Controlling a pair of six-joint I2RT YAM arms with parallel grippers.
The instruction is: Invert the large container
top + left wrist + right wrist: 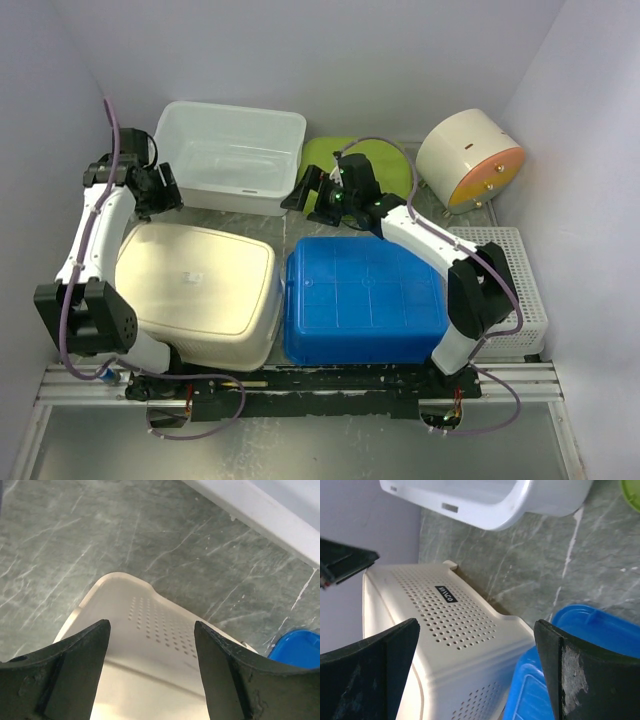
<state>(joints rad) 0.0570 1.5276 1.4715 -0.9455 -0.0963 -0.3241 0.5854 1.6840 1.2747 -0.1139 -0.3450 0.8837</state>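
Observation:
The large container (195,290) is a cream perforated bin lying at the near left with its flat bottom facing up. The left wrist view shows its far rim corner (150,680), and the right wrist view shows its dotted side wall (440,630). My left gripper (160,190) hovers over the bin's far left corner. It is open (151,630), with nothing between the fingers. My right gripper (305,190) hangs above the gap behind the bin's far right corner. It is wide open and empty (476,625).
A blue tub (365,300) lies bottom up against the bin's right side. A clear white tub (232,155) stands at the back, with a green plate (360,160) to its right. A cream drum (470,158) and a white basket (510,280) are at the right.

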